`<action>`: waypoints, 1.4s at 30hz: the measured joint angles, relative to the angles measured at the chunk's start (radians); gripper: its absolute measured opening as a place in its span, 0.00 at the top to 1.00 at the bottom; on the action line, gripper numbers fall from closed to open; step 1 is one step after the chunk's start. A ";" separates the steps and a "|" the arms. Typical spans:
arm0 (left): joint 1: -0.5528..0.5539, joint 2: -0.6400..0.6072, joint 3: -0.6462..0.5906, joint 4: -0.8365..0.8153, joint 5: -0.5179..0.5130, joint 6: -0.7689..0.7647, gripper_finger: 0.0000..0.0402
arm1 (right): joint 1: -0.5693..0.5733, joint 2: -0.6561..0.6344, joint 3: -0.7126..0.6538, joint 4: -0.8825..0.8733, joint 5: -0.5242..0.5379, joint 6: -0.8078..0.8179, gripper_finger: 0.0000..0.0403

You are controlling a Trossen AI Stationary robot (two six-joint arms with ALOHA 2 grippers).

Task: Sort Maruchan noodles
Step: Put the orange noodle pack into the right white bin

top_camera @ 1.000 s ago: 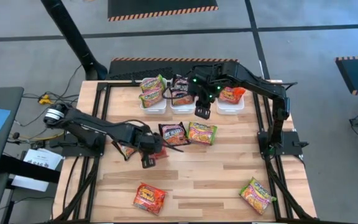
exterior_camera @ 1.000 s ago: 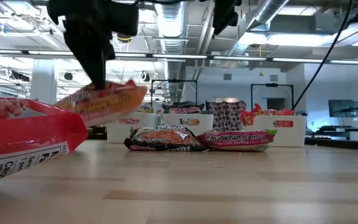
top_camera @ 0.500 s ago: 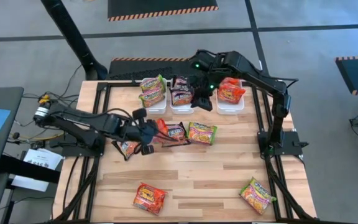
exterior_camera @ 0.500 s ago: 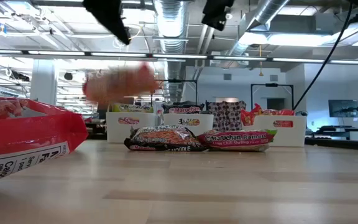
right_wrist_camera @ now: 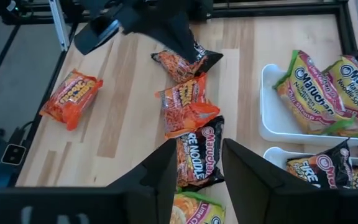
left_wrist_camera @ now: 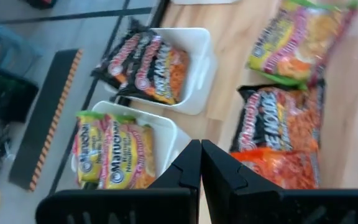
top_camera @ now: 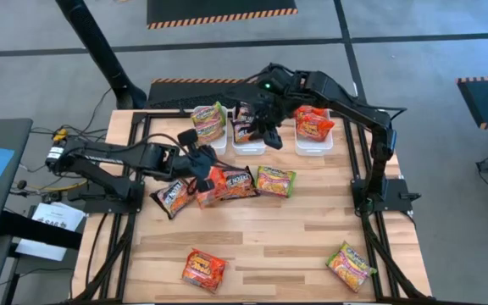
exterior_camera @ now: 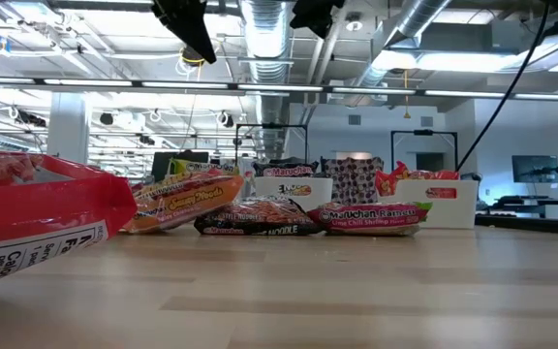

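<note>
Hovering shut and empty, my left gripper [top_camera: 200, 157] hung well above an orange-red packet [top_camera: 213, 180] whose long axis ran toward the trays [top_camera: 219, 146]; that packet lay just table-ward, overlapping the dark packet [top_camera: 240, 181], nearer me than my half-open right gripper [top_camera: 263, 135].

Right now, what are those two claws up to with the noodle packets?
Left claw shut, empty, above the orange-red packet. Right claw open, empty, by the middle tray. Loose packets crowd the centre.
</note>
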 joint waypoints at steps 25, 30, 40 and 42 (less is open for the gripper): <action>0.058 -0.243 0.168 -0.044 -0.067 -0.140 1.00 | 0.054 0.281 0.000 0.062 -0.038 0.166 0.41; 0.058 -0.267 0.168 -0.065 -0.059 -0.141 1.00 | 0.051 0.365 0.000 0.093 -0.079 0.258 0.41; 0.058 -0.259 0.168 -0.120 -0.056 -0.201 1.00 | 0.045 0.485 0.000 0.177 -0.113 0.451 0.41; 0.058 -0.258 0.167 -0.144 -0.054 -0.214 1.00 | 0.045 0.499 0.000 0.203 -0.113 0.461 0.41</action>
